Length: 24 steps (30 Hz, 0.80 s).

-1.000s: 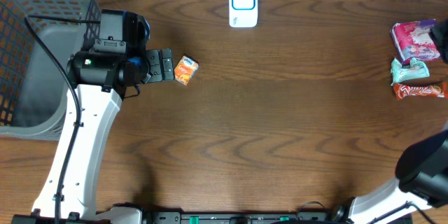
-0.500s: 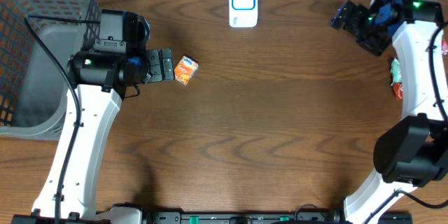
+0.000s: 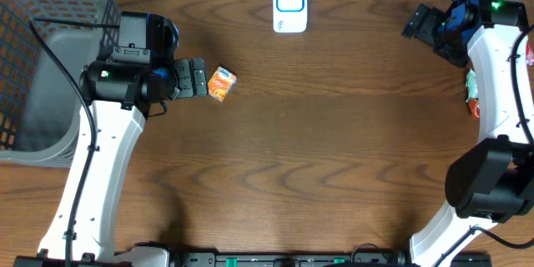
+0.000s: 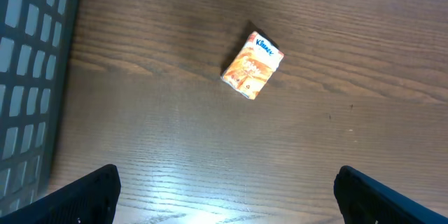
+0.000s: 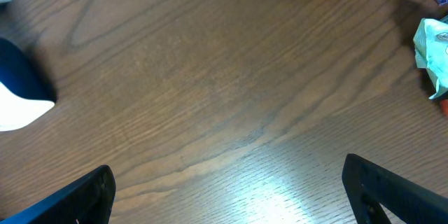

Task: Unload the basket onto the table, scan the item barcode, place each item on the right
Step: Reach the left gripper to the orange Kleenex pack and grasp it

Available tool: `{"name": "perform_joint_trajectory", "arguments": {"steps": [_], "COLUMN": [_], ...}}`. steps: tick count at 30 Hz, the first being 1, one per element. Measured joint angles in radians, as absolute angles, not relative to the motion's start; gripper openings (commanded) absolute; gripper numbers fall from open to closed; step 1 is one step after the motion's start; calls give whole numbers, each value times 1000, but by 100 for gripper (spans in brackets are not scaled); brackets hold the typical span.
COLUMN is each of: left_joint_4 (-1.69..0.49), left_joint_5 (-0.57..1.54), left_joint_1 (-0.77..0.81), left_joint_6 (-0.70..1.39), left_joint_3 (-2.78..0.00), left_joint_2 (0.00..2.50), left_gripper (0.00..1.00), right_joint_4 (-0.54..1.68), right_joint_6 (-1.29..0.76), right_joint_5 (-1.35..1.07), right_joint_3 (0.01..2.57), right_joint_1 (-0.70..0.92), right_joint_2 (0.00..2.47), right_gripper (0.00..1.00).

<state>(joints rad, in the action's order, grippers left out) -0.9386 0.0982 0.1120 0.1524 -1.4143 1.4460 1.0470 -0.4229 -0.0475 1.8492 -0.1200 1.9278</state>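
A small orange tissue pack (image 3: 222,83) lies on the wooden table, just right of my left gripper (image 3: 203,78). That gripper is open and apart from it. The left wrist view has the pack (image 4: 253,66) ahead of the open left gripper (image 4: 227,203), with bare wood between the fingers. The white and blue scanner (image 3: 289,4) stands at the table's far edge. My right gripper (image 3: 415,22) hovers open at the far right, pointing toward the scanner. Its wrist view shows the right gripper (image 5: 227,196) empty over wood, the scanner (image 5: 17,94) at the left edge.
A dark mesh basket (image 3: 25,17) fills the far left corner and shows as a basket wall (image 4: 28,56) in the left wrist view. A teal packet (image 5: 434,56) lies at the right; my right arm covers most of the packets (image 3: 474,100) there.
The right arm swung left from the far right edge, covering the packets, then edged slightly right. Its jaws have widened. The left arm and tissue pack stayed put.
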Motion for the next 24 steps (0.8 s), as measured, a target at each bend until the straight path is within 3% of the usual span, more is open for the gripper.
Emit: {"name": "perform_joint_trajectory", "arguments": {"steps": [11,19,24], "left_joint_4": [-926,-817,-789], "left_joint_5": [110,319,341], "left_joint_1": [112,125,146], "left_joint_6": [152,96,10], "left_joint_3": [-1414,-1414,-1414], "left_joint_2": [1446,1454,1512], "left_gripper": [98,98,98], "right_joint_4": [1047,1048,1048], "right_joint_6": [-418,-416,-416], "right_joint_5": [-44,-44,-44], "right_joint_3": [1849,1849,1849], "right_joint_1": [-120,-120,-120], "right_joint_2": [1928,1928,1928], "right_gripper": [99,99,99]}}
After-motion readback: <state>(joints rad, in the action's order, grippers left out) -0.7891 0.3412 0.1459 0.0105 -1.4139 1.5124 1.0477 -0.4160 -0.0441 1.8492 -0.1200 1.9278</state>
